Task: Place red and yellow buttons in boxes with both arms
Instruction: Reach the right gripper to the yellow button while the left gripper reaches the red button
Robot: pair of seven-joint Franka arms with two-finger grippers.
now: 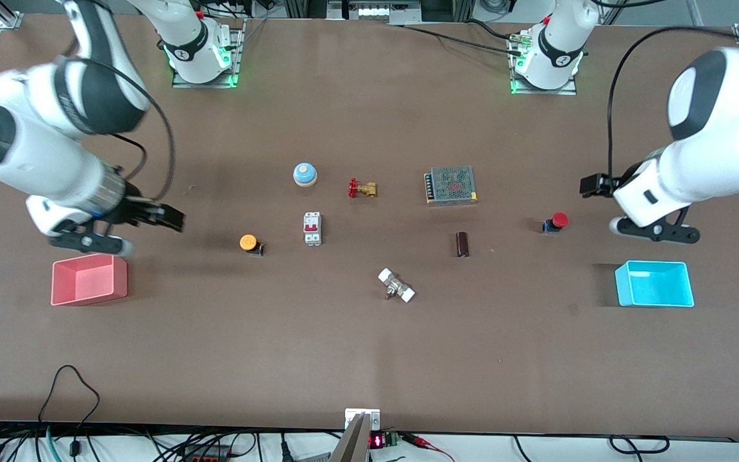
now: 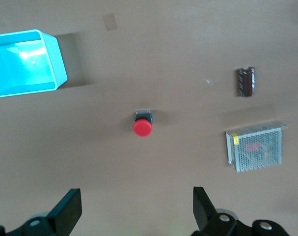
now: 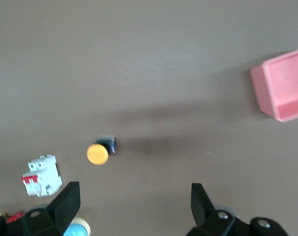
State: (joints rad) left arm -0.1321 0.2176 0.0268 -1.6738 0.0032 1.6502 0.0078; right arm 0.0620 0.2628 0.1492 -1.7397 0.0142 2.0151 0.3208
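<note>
The red button (image 1: pixel 557 222) lies on the table toward the left arm's end, with the cyan box (image 1: pixel 655 283) nearer the front camera. My left gripper (image 1: pixel 594 185) hovers open and empty over bare table beside that button; the left wrist view shows the gripper (image 2: pixel 137 209), the button (image 2: pixel 143 127) and the box (image 2: pixel 26 64). The yellow button (image 1: pixel 249 243) lies toward the right arm's end, beside the pink box (image 1: pixel 89 280). My right gripper (image 1: pixel 167 218) hovers open and empty between them; the right wrist view shows the gripper (image 3: pixel 134 204), button (image 3: pixel 98 152) and box (image 3: pixel 284 86).
Mid-table stand a blue dome bell (image 1: pixel 305 174), a brass valve with a red handle (image 1: pixel 362 188), a white circuit breaker (image 1: pixel 312 228), a mesh-covered power supply (image 1: pixel 451 185), a dark cylinder (image 1: pixel 462 244) and a white-capped fitting (image 1: pixel 396 285).
</note>
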